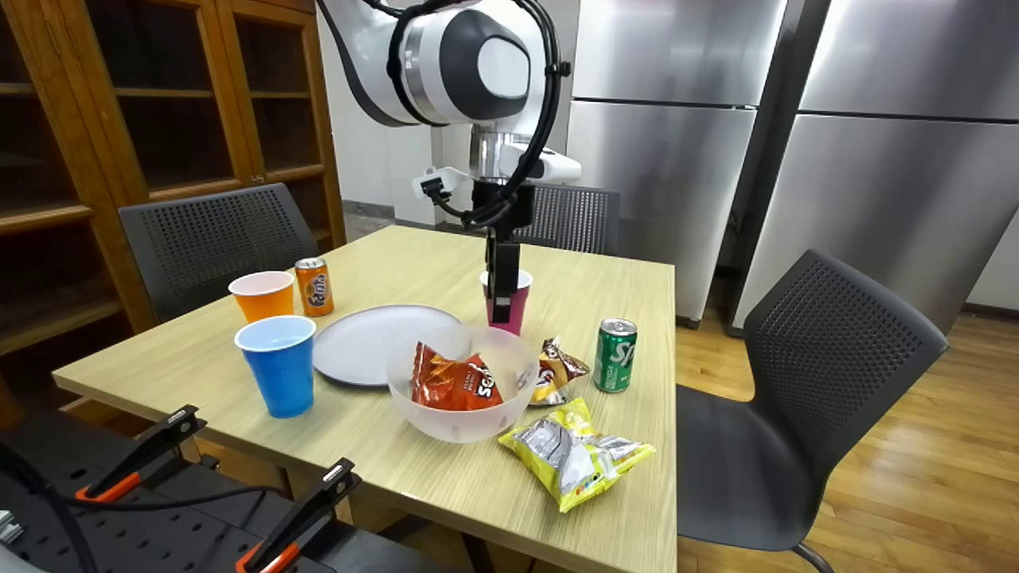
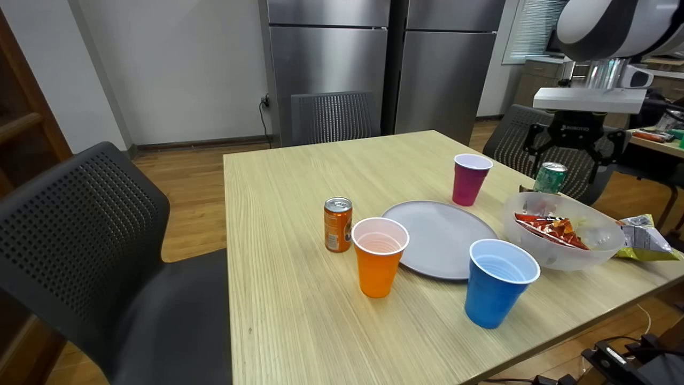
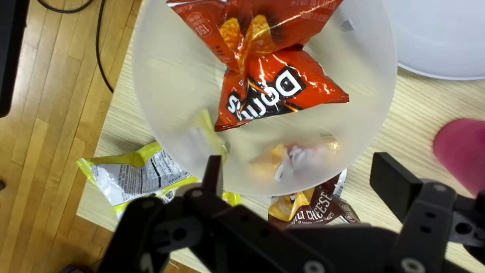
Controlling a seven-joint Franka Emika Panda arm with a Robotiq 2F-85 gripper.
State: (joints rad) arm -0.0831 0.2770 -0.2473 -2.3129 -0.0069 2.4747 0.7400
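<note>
Gripper [image 3: 299, 172] spread wide, holding nothing | nearest: frosted bowl [image 1: 458, 430], red Doritos bag [image 3: 261, 62] lying inside | just outside bowl: brown bag [image 3: 316, 206], yellow bag [image 1: 569, 458] | magenta cup [image 2: 470, 182] near | handling (judged): any descent should clear rim and cup; slick film likely wants a square, gentle pinch

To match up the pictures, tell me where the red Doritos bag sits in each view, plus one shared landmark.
In an exterior view: red Doritos bag, lower half, slightly left of centre.
In an exterior view: red Doritos bag, right side, a little below mid-height.
In the wrist view: red Doritos bag, top middle, reaching the top edge.
Shared landmark: the frosted bowl holding the bag, in all three views.
</note>
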